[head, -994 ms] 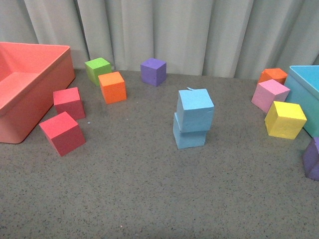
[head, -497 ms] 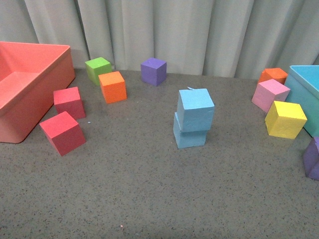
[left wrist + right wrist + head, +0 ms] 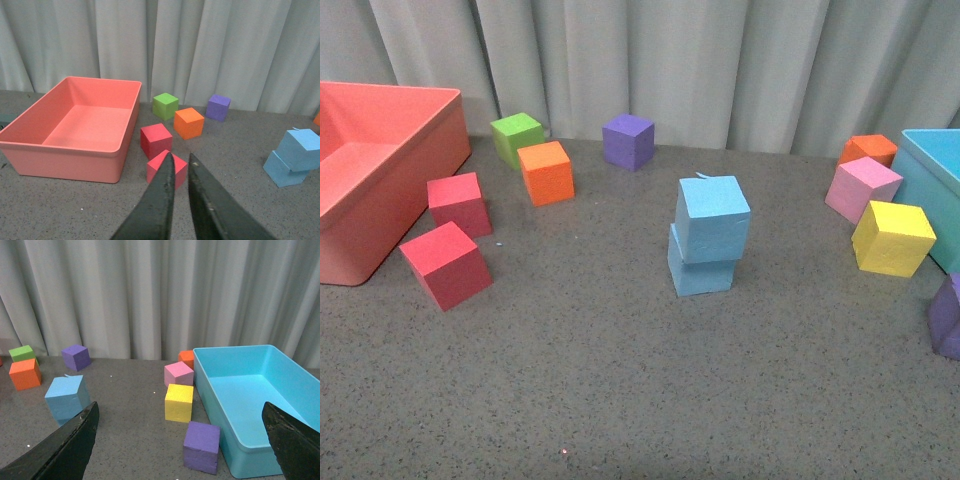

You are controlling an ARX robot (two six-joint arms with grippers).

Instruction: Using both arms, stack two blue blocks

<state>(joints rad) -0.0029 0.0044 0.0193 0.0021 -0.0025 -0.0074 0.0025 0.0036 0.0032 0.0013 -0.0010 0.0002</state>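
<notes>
- Since one blue block [image 3: 713,219] already sits on the other blue block [image 3: 699,270], the stacking looks done and the step in hand is, by my reading, the retreat.
- The stack stands well right of the coral bin [image 3: 390,190], out in the open; the upper cube is twisted and overhangs the lower one toward the far side from the bin.
- No arm shows in the front view. The left gripper [image 3: 179,162] has its fingers pressed nearly together on nothing; the right gripper [image 3: 180,417] is spread wide and empty.
- Any further move calls only for keeping both arms away from the stack; a nudge could topple the offset top cube.
- The blocks are matte, grainy foam cubes with crisp edges. The coral bin is smooth, round-cornered plastic. The table [image 3: 620,400] is speckled grey.
</notes>
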